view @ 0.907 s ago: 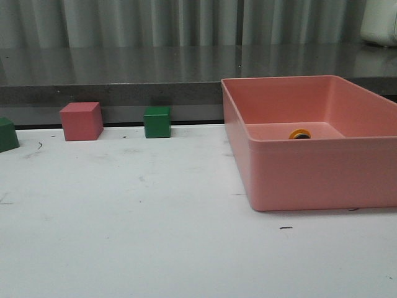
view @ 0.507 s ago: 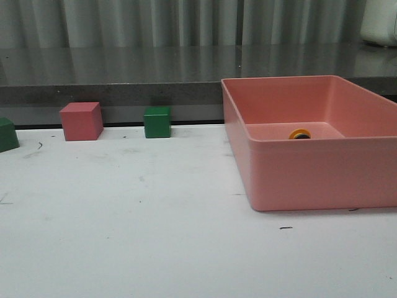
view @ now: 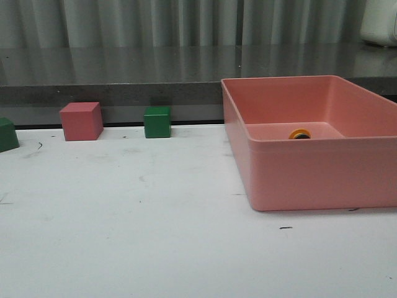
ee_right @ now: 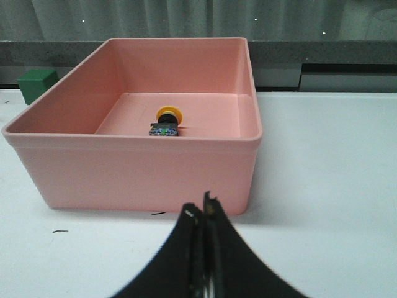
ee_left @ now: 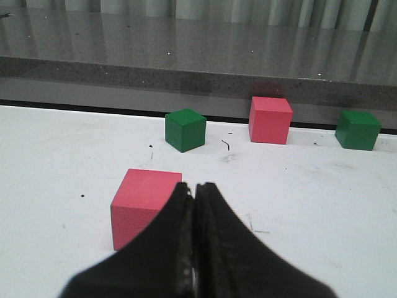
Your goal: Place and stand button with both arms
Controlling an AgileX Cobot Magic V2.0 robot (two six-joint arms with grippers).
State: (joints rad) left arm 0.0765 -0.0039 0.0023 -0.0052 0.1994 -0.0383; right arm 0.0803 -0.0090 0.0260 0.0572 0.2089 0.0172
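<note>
The button (ee_right: 166, 121), yellow cap over a dark body, lies on the floor of the pink bin (ee_right: 142, 167), near its middle. In the front view its yellow cap (view: 299, 133) and a bit of its dark body show above the bin's near wall (view: 322, 174). My right gripper (ee_right: 201, 208) is shut and empty, low over the table in front of the bin's near wall. My left gripper (ee_left: 194, 188) is shut and empty, just in front of a pink cube (ee_left: 139, 202). Neither arm shows in the front view.
At the table's back edge stand a pink cube (view: 81, 121), a green cube (view: 157, 121) and a second green cube (view: 7, 134) at the left margin. The left wrist view shows these cubes (ee_left: 185, 130) beyond the near one. A grey ledge (view: 124, 87) runs behind.
</note>
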